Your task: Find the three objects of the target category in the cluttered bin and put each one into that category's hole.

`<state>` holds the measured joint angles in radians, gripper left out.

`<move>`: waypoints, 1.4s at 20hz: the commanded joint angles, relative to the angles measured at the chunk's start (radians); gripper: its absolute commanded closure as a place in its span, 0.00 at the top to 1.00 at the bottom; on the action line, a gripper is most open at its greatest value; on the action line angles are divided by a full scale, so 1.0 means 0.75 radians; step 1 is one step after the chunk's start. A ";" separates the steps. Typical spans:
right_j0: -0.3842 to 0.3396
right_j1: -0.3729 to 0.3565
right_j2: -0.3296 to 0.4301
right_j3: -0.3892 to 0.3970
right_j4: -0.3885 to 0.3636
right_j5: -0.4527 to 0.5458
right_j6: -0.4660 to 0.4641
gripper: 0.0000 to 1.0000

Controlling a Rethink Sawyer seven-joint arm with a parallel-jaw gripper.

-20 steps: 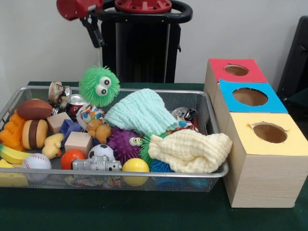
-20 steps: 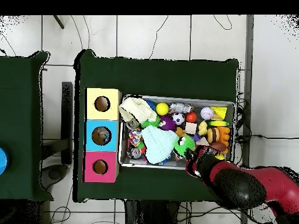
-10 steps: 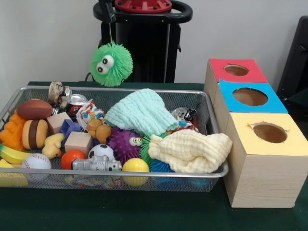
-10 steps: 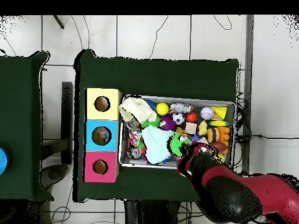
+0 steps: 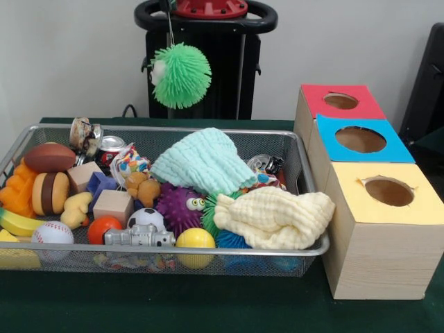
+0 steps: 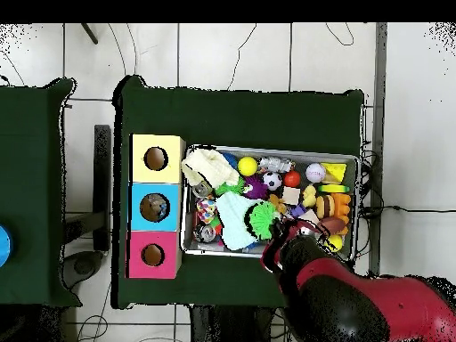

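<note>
Three holes wait in the boxes at the right of the bin (image 5: 173,130): a red-topped one (image 5: 340,101) farthest, a blue-topped one (image 5: 360,139) in the middle and a yellow-topped one (image 5: 388,191) nearest, and in the front view I cannot tell whether anything lies inside any of them. One item is out of the clutter: the green spiky ball (image 5: 181,75) hangs in the air above the bin's far middle part, dangling from a thin strand that runs up out of the picture. The gripper (image 6: 277,237) shows only in the overhead view, at the end of the red and black arm just beside the ball; judging by how the ball hangs, the claw is pinched on that strand. By my reading this is the carry stage of one item, with the drop into a hole not yet done. Left in the bin, a purple spiky ball (image 5: 179,207) sits near the middle, and bits of one green and one blue fuzzy thing peek out beside the cream cloth (image 5: 274,217), so more searching seems likely. Two cloths are in there, the cream one and a mint one (image 5: 203,161), covering part of the pile.
</note>
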<state>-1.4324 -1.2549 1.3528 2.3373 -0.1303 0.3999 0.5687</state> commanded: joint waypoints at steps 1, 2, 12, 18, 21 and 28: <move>0.046 -0.075 -0.024 0.044 0.061 0.024 0.301 0.00; 0.044 -0.085 -0.031 0.045 0.054 0.041 0.280 0.00; 0.033 -0.096 -0.065 0.102 -0.004 -0.023 0.259 0.00; 0.112 -0.106 -0.117 0.142 -0.008 -0.066 0.314 0.00; 0.135 -0.097 -0.123 0.157 0.007 -0.086 0.330 0.00; 0.199 -0.037 -0.168 0.205 -0.016 -0.212 0.358 0.00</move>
<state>-1.3139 -1.3250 1.2865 2.4057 -0.1299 0.3352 0.5687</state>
